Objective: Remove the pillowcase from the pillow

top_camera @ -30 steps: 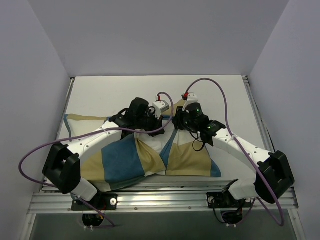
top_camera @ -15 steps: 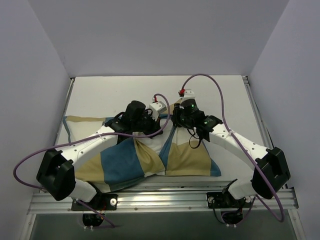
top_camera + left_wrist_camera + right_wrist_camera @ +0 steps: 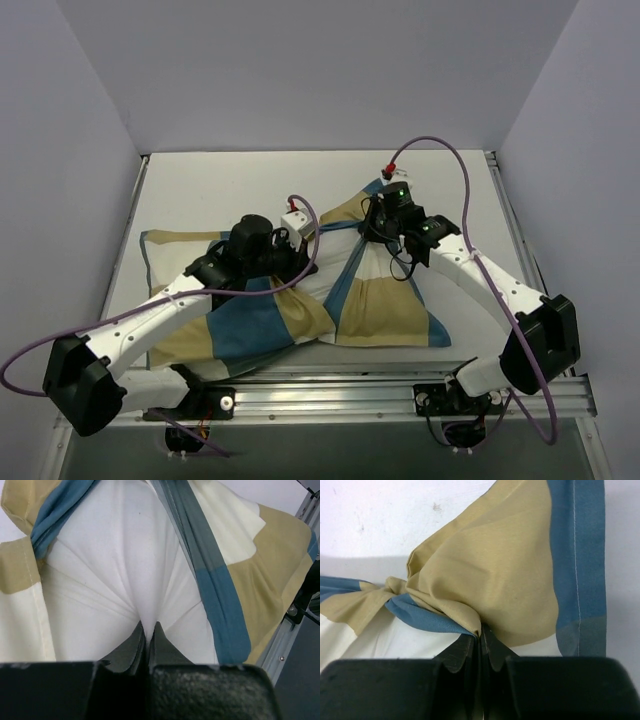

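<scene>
Separation grows between the two arms. The right pincer (image 3: 481,632), clenched on a bunched fold of the tan and blue pillowcase (image 3: 510,580), has travelled toward the upper right of the overhead view, while the left arm has drawn back toward the lower left. The left pincer (image 3: 148,630) is clamped on a pleat of plain white cloth, which I take for the pillow (image 3: 125,555) showing through the parted pillowcase. A taut band of fabric now stretches between them, and the rest lies spread over the counter (image 3: 220,190) at centre frame. The opposed pull seems to be opening the pillowcase, yet most of the pillow looks to be inside it.
</scene>
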`<state>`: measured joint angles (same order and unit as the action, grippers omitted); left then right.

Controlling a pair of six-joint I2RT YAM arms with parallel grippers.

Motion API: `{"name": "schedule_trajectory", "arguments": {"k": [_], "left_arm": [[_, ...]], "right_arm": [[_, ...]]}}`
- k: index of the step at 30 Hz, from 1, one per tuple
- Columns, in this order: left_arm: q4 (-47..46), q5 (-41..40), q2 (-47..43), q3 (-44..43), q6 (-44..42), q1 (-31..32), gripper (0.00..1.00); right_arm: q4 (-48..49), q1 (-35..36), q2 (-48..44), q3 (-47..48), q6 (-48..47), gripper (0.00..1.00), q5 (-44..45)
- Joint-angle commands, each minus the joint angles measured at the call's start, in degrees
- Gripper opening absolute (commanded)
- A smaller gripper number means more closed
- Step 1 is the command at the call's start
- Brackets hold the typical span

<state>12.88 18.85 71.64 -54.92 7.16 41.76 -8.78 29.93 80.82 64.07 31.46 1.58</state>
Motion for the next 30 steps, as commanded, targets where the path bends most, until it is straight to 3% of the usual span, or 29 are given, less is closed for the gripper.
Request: {"name": "schedule_trajectory", "arguments": {"k": [1, 15, 21, 26, 30], "left_arm": [[15.1, 5.1, -8.2, 3.1, 4.4, 1.7, 0.02], [17.4, 4.7, -22.2, 12.6, 14.5, 3.4, 0.02], [16.6, 3.6, -27.1, 11.6, 14.8, 3.4, 0.02], [18.5, 2.2, -27.6, 11.6, 15.1, 3.4, 0.02], [16.4, 0.5, -25.4, 11.6, 15.1, 3.4, 0.02]], "right_arm": [[3.5, -8.0, 2.1, 4.8, 0.7, 0.00, 17.7], [5.4, -19.0, 3.4, 3.2, 6.2, 0.00, 12.0], [3.6, -19.0, 6.3, 0.4, 6.3, 0.00, 11.3], [10.9, -20.6, 3.9, -8.5, 9.7, 0.00, 9.2], [19.2, -17.3, 2.9, -11.3, 5.6, 0.00, -1.1]]}}
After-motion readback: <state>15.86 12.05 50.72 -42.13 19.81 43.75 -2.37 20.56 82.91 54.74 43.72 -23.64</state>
